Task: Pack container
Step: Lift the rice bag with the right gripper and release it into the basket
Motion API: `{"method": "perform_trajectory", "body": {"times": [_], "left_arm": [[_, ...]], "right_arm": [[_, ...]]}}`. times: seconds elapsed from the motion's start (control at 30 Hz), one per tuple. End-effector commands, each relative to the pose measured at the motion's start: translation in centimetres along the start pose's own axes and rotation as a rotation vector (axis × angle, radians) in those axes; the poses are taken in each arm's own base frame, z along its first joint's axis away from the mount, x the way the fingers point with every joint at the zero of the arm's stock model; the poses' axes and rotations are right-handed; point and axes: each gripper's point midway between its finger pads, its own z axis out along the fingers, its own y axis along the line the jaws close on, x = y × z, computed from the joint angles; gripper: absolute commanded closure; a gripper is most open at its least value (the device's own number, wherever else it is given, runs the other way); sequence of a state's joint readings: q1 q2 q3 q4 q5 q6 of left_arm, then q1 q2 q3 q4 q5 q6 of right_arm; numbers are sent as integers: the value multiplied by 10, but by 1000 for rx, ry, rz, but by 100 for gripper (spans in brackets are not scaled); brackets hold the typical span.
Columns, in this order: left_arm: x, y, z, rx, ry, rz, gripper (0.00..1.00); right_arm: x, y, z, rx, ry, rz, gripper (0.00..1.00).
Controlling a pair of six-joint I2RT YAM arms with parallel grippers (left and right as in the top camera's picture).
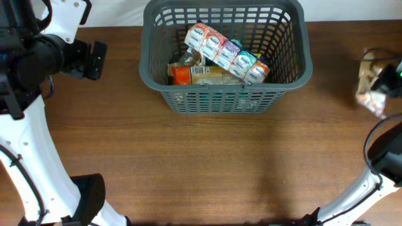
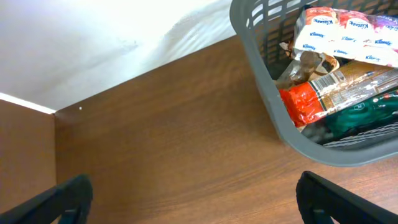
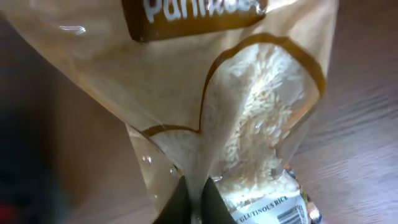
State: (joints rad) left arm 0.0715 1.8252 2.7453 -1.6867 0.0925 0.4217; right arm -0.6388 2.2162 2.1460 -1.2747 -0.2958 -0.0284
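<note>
My right fingers (image 3: 198, 200) pinched the rice bag (image 3: 249, 106); the basket (image 1: 146, 56) lay well to their left; my left fingers (image 1: 97, 59) gaped empty.

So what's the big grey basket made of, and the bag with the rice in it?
The basket looks like moulded plastic: dull grey, with even slots and a smooth rim. The rice bag seems to be thin, shiny plastic film: it is see-through at a window showing white grains, creased, with glints.
</note>
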Motion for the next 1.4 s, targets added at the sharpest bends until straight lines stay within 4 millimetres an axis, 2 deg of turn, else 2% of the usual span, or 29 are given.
{"method": "perform_trajectory", "body": {"times": [0.0, 0.17, 0.27, 0.3, 0.4, 0.47, 0.6, 0.63, 0.7, 0.77, 0.87, 1.0, 1.03, 1.07, 1.13, 1.2, 1.37], "left_arm": [[1, 2, -1, -7, 0, -12, 1], [1, 2, -1, -7, 0, -12, 1], [1, 2, -1, -7, 0, -12, 1], [1, 2, -1, -7, 0, -12, 1], [1, 2, -1, -7, 0, -12, 1], [1, 2, -1, -7, 0, -12, 1], [1, 2, -1, -7, 0, -12, 1], [1, 2, -1, -7, 0, -12, 1], [1, 2, -1, -7, 0, -12, 1], [1, 2, -1, -7, 0, -12, 1], [1, 2, -1, -7, 0, -12, 1], [1, 2, -1, -7, 0, -12, 1], [1, 2, -1, -7, 0, -12, 1], [1, 2, -1, -7, 0, -12, 1], [1, 2, -1, -7, 0, -12, 1], [1, 2, -1, -7, 0, -12, 1], [1, 2, -1, -7, 0, -12, 1]], "right_arm": [[-32, 61, -117, -125, -282, -78, 96], [-26, 128, -208, -228, -467, -224, 96], [-6, 177, -256, -271, -564, -340, 96], [9, 206, -278, -298, -615, -435, 96], [41, 257, -305, -342, -676, -594, 96], [61, 285, -312, -357, -694, -694, 96], [95, 333, -305, -356, -689, -877, 96], [107, 352, -293, -336, -676, -978, 96], [119, 372, -278, -327, -655, -1081, 96], [128, 390, -257, -313, -623, -1174, 96], [132, 411, -215, -304, -545, -1217, 96], [133, 426, -159, -296, -429, -1233, 96], [134, 429, -138, -291, -386, -1230, 96], [134, 430, -132, -288, -373, -1232, 96], [135, 432, -127, -288, -365, -1234, 96], [133, 430, -132, -275, -379, -1229, 96], [130, 416, -171, -228, -454, -1177, 96]]}}
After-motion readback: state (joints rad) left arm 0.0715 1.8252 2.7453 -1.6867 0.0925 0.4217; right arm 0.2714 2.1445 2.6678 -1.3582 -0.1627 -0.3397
